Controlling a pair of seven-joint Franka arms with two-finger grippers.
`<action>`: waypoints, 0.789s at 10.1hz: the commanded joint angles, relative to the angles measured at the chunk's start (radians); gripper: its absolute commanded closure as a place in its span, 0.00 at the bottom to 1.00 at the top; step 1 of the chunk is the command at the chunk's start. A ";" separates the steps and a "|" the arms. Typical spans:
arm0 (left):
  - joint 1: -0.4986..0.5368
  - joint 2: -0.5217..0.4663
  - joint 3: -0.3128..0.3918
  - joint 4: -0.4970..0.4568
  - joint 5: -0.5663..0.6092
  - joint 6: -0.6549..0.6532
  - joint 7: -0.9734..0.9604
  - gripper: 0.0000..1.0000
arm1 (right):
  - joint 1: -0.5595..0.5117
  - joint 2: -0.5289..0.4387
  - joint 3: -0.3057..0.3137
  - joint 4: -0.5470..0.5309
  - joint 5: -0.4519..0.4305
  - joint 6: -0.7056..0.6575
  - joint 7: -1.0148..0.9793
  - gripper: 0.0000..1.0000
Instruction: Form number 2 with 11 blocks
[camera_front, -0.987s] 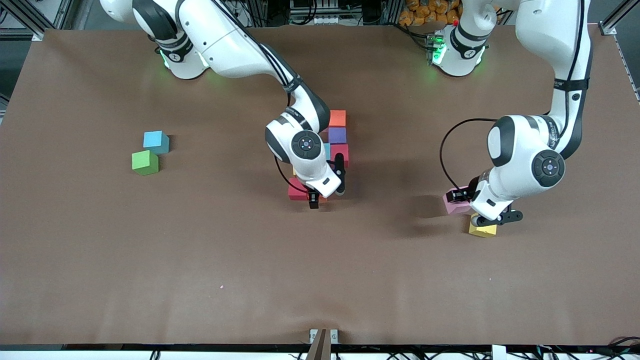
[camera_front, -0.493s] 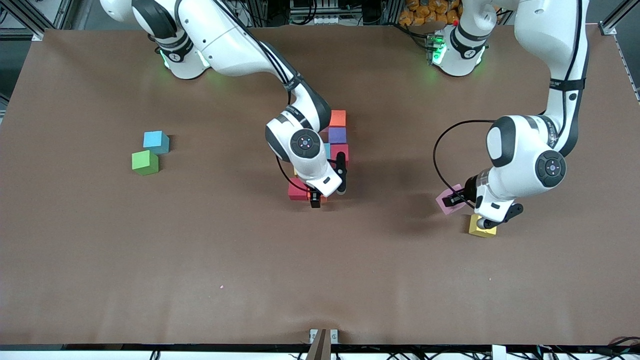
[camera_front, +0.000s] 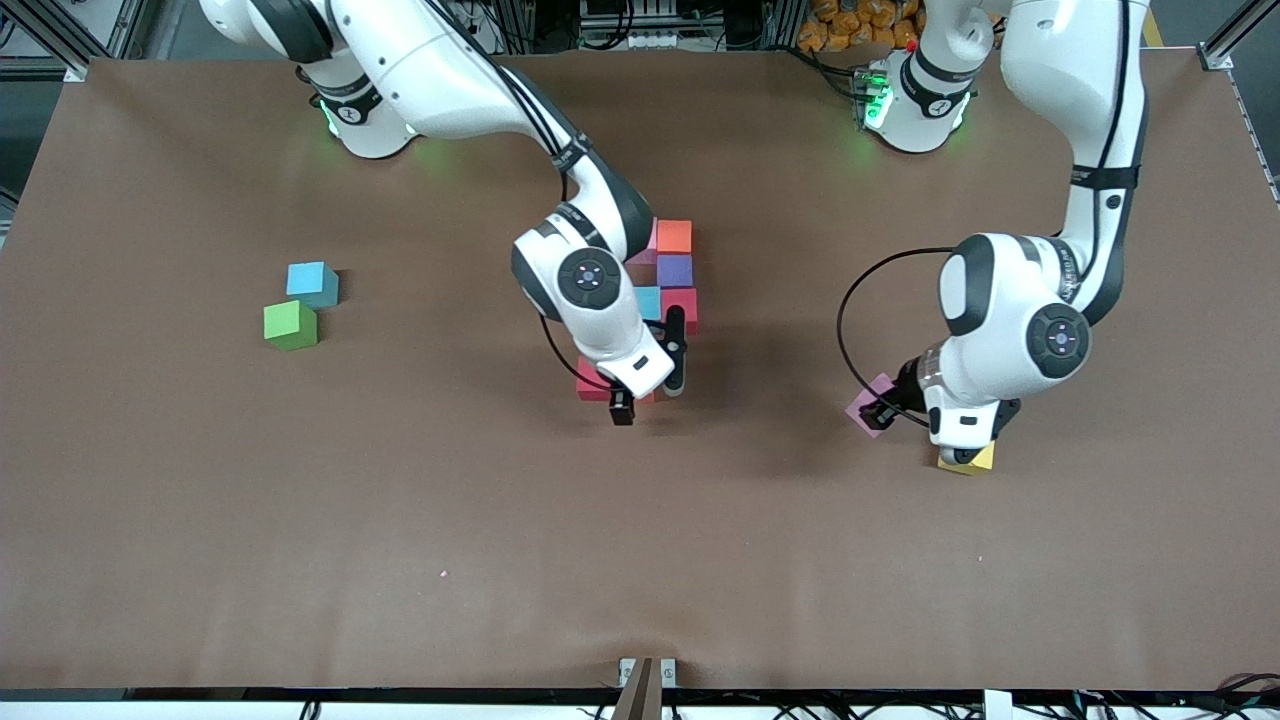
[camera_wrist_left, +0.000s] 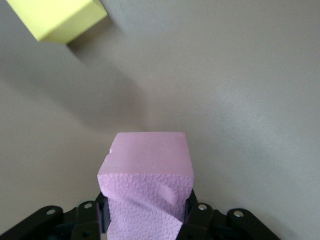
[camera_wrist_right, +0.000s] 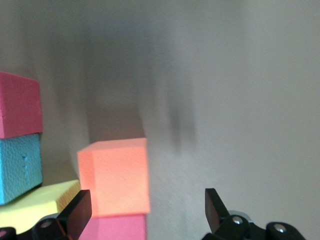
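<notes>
The partly built number 2 is a cluster of blocks at mid-table: orange (camera_front: 675, 236), purple (camera_front: 675, 270), red (camera_front: 682, 303), light blue (camera_front: 648, 300) and another red (camera_front: 592, 381); the right arm hides the others. My right gripper (camera_front: 650, 385) hovers open over the cluster's nearer end, beside an orange block (camera_wrist_right: 117, 175) stacked against a pink one (camera_wrist_right: 115, 227). My left gripper (camera_front: 880, 408) is shut on a pink block (camera_wrist_left: 150, 175), turned cornerwise over the table. A yellow block (camera_front: 968, 458) lies under the left wrist and appears again as the yellow block (camera_wrist_left: 60, 17).
A light blue cube (camera_front: 311, 282) and a green cube (camera_front: 290, 324) sit together toward the right arm's end of the table. Bare brown tabletop (camera_front: 640, 550) lies between the cluster and the front camera.
The left gripper tightened on the pink block, turned it and carried it away from the yellow block toward the cluster. The right gripper rose a little over the cluster.
</notes>
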 joint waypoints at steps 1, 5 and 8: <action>-0.040 0.042 -0.013 0.051 -0.016 -0.001 -0.192 0.50 | -0.040 -0.072 0.004 -0.040 0.037 -0.007 -0.005 0.00; -0.060 0.099 -0.096 0.100 -0.007 0.091 -0.528 0.50 | -0.174 -0.294 -0.011 -0.234 0.037 -0.017 0.004 0.00; -0.094 0.150 -0.133 0.140 -0.001 0.148 -0.752 0.51 | -0.328 -0.482 -0.027 -0.501 0.026 -0.073 -0.080 0.00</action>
